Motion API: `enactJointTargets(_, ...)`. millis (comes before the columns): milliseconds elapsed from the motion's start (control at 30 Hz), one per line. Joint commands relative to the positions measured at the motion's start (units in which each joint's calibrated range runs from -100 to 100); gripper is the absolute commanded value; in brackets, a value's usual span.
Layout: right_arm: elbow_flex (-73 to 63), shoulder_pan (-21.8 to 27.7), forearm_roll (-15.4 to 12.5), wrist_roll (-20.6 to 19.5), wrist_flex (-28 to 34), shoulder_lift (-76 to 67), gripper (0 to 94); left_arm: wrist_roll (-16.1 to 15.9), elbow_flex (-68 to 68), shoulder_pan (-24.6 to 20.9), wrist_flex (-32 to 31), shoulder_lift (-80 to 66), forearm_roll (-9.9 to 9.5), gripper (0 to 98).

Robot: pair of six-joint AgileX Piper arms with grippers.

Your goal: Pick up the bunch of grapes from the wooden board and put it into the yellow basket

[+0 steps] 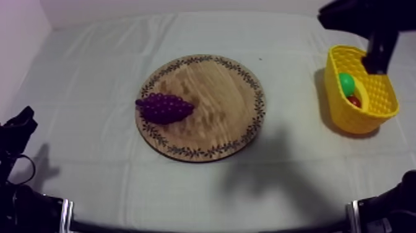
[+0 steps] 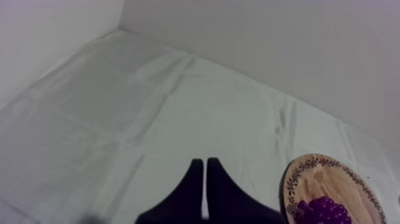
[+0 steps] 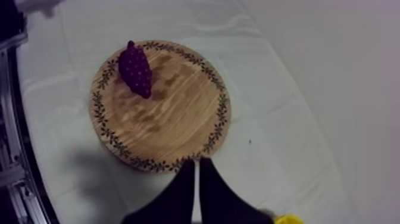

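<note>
Bunch of grapes (image 1: pixel 164 108) was seen at the left rim of the wooden board (image 1: pixel 216 105), long axis side to side. Left gripper (image 2: pixel 205 162), fingers clenched empty, was judged nearer; right gripper (image 3: pixel 197 162), also clenched, was noted by the yellow basket (image 1: pixel 371 118).

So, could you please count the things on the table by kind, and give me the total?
wooden board: 1
yellow basket: 1
toy fruit that can be made out: 4 (bunch of grapes on the board; green fruit, small red fruit and yellow banana in the basket)
Total: 6
</note>
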Motion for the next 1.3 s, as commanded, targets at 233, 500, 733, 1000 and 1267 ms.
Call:
enactJointTargets(233, -18.9, -3.1, 1.0, 3.6, 5.1, 23.5, 0.4, 0.0, 0.0, 0.0, 0.0, 0.0, 0.01, 0.0)
enactJointTargets(500, -34.3, -5.8, -0.5, 6.2, 12.7, 37.7, 0.6, 0.0, 0.0, 0.0, 0.0, 0.0, 0.01, 0.0)
enactJointTargets(733, -46.2, -6.9, -2.0, 6.9, 18.0, 46.7, 0.7, 0.0, 0.0, 0.0, 0.0, 0.0, 0.01, 0.0)
enactJointTargets(1000, -51.7, -6.9, -1.7, 6.6, 18.7, 52.4, 2.2, 0.0, 0.0, 0.0, 0.0, 0.0, 0.01, 0.0)
enactJointTargets(1267, -52.3, -6.7, -1.0, 6.7, 18.3, 53.7, 26.6, 0.0, 0.0, 0.0, 0.0, 0.0, 0.01, 0.0)
